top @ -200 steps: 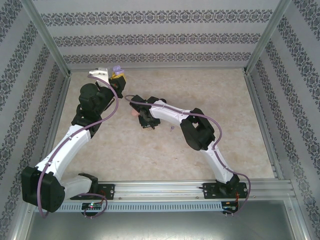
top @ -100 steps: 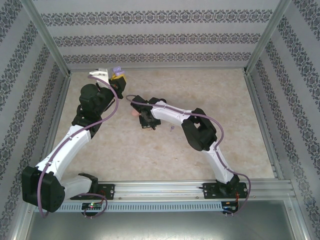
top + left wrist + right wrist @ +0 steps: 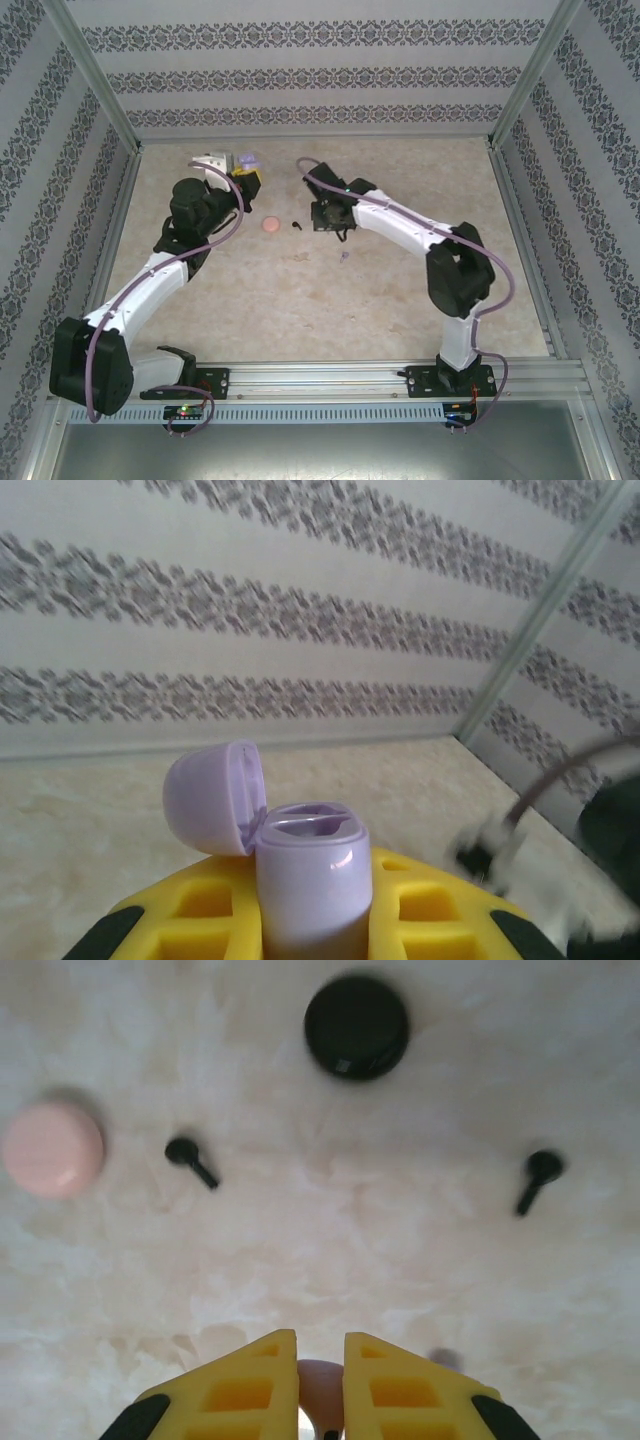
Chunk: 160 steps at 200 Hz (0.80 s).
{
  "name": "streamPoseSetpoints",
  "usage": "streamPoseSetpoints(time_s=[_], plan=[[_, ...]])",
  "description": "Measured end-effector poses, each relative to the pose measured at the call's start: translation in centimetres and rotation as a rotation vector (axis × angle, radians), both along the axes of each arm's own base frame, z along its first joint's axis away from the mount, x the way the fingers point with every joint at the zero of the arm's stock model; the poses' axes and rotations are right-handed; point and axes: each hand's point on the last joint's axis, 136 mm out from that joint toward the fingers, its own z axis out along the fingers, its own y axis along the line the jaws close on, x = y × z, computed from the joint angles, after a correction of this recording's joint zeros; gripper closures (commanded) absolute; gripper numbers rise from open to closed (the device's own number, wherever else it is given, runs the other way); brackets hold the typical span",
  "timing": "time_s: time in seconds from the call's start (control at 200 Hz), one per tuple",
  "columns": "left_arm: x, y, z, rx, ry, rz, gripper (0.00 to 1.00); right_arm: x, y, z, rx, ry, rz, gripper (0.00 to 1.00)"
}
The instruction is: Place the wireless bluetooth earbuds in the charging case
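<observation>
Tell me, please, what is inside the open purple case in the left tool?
In the purple case, lid open, I see a pale recess split by a ridge, nothing standing out. The near rim hides the bottom of its wells.

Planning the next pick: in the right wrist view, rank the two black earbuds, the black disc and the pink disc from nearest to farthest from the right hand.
From the right hand:
1. Black earbud on the left.
2. Black earbud on the right.
3. Black disc, top centre, and pink disc, far left: too close to call.
</observation>
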Motion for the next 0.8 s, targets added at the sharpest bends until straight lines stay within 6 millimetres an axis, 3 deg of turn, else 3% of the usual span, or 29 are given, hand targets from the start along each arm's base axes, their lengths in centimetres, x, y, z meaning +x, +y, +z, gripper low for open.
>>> streamPoseSetpoints(time_s=[0.165,0.31,0.475,0.595,0.799], plan=[[-1.0,-2.8,-4.0,-0.016,0.078,-0.179,1.00,1.3,-3.1,4.9,0.053,-0.113,-0.025,0.86],[-1.6,-5.0,-5.3,-0.042,0.097,-0.329,1.00,1.8,-4.9,9.5,0.110,-0.218,-0.018,0.86],[-2.0,-7.9,-6.6,-0.058,0.110,-0.475,1.00,1.2,-5.4,14.7,0.199,-0.335,0.027,0.86],[-2.3,-10.7,-6.6,-0.058,0.088,-0.578,1.00,0.2,-5.2,17.5,0.266,-0.402,0.075,0.86],[-3.3,-14.8,-4.7,-0.008,-0.051,-0.700,1.00,-2.0,-4.5,19.8,0.346,-0.468,0.174,0.86]])
